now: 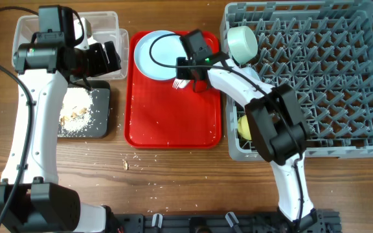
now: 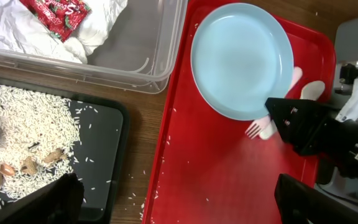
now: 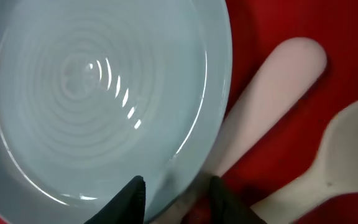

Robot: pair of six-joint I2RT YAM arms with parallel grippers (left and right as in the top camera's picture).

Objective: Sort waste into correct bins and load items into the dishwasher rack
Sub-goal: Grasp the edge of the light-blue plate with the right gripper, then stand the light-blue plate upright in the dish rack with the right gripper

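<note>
the right gripper (image 3: 176, 194) sits low over the rim of the pale blue round plate on the large red tray (image 2: 229, 180), its black fingers (image 3: 132, 199) either side of the rim; whether they pinch it cannot be told. a white plastic fork lies at the rim of the pale blue round plate (image 2: 241, 59), with a white plastic spoon (image 3: 347, 143) just beside it. the left gripper (image 2: 179, 190) hangs spread wide and empty near the clear plastic rectangular tub (image 2: 148, 59), which holds the red printed snack wrapper (image 2: 58, 15). beige-brown food scraps (image 2: 27, 167) lie in the shallow black rectangular tray (image 2: 107, 143). a pale blue bowl (image 1: 241, 42) and a small yellow cup (image 1: 243, 126) sit in the large grey plastic rack (image 1: 342, 77).
</note>
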